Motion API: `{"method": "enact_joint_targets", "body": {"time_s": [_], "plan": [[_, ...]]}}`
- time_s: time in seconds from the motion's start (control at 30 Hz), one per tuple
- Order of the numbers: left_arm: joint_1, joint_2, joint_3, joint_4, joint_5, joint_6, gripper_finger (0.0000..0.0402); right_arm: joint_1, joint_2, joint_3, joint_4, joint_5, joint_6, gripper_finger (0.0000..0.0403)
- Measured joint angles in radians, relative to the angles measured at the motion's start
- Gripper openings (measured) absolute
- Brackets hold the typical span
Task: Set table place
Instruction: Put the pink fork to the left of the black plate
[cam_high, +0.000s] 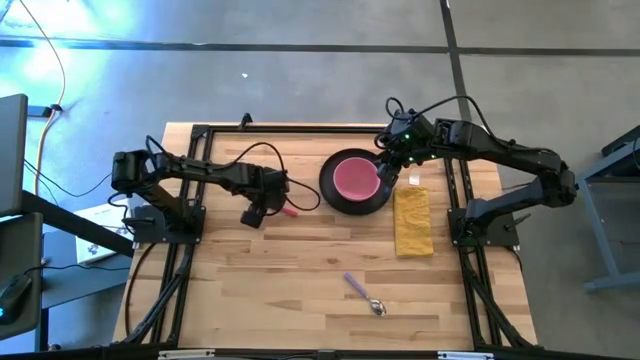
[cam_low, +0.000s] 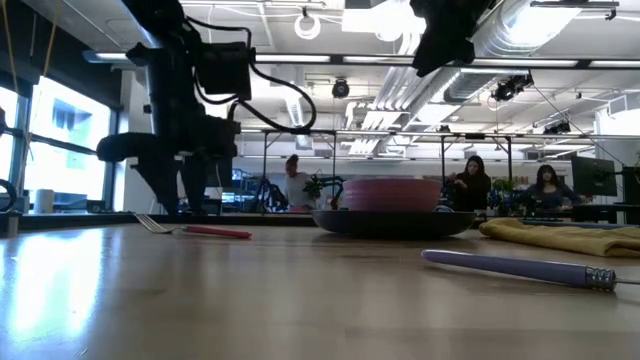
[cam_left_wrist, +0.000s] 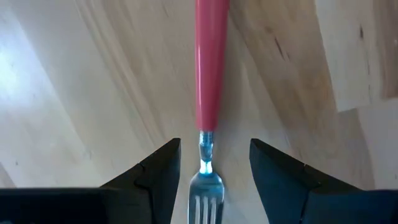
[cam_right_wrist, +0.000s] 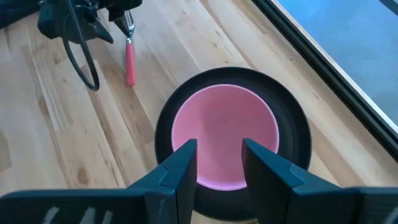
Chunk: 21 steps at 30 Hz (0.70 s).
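Observation:
A pink-handled fork (cam_left_wrist: 209, 68) lies flat on the light-wood table (cam_high: 300, 270), left of the dark round plate (cam_high: 330, 195). The pink bowl (cam_high: 354, 178) sits in the plate. My left gripper (cam_left_wrist: 214, 149) is open and low over the fork, one finger on each side of its metal neck (cam_left_wrist: 206, 144), apart from it. My right gripper (cam_right_wrist: 219, 149) is open and hangs well above the bowl's right side (cam_low: 440, 45). The folded yellow napkin (cam_high: 412, 222) lies right of the plate. The purple-handled spoon (cam_high: 364, 294) lies nearer the table's near edge.
The black rail frame (cam_high: 300, 128) edges the table, and both arm bases stand on its left and right sides. A cable loops from my left arm (cam_high: 255, 160). People sit in the room beyond the far edge (cam_low: 470, 182). Bare wood lies between the fork and the spoon.

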Motion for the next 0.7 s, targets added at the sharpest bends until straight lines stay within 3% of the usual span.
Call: {"method": "enact_joint_targets", "body": {"time_s": [0.3, 0.6, 0.7], "plan": [[0.014, 0.063, -0.029, 0.025, -0.021, 0.027, 0.0177, 0.000, 0.000, 0.000, 0.001, 0.000, 0.031, 0.0119], [0.071, 0.107, -0.024, 0.034, 0.026, 0.043, 0.0176, 0.000, 0.000, 0.000, 0.001, 0.000, 0.039, 0.0119], [0.070, 0.108, -0.024, 0.030, 0.031, 0.064, 0.0155, 0.000, 0.000, 0.000, 0.001, 0.008, 0.039, 0.0119]]}}
